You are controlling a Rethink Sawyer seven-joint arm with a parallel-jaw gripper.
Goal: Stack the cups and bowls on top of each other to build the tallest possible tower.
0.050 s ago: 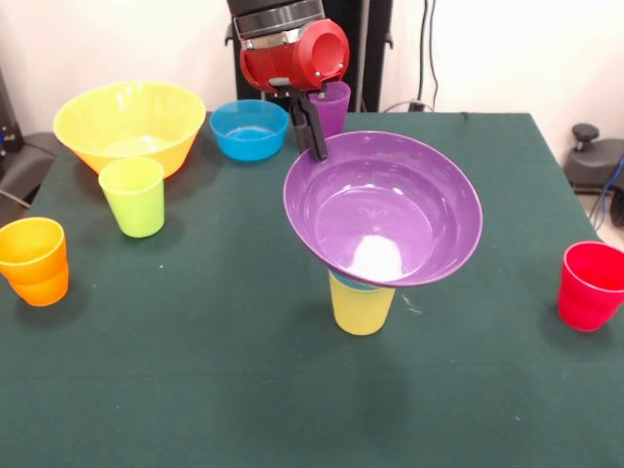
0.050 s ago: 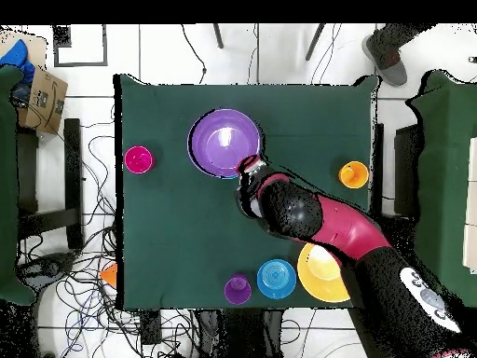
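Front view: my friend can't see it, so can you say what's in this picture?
A wide purple bowl is held tilted above a yellow cup mid-table, with the robot's gripper at its far rim. Around it stand a big yellow bowl, blue bowl, and green, orange, red cups.

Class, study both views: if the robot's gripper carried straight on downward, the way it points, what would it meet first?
Most likely the yellow cup, with the purple bowl that the gripper already holds; depth is uncertain, so it may slip just behind.
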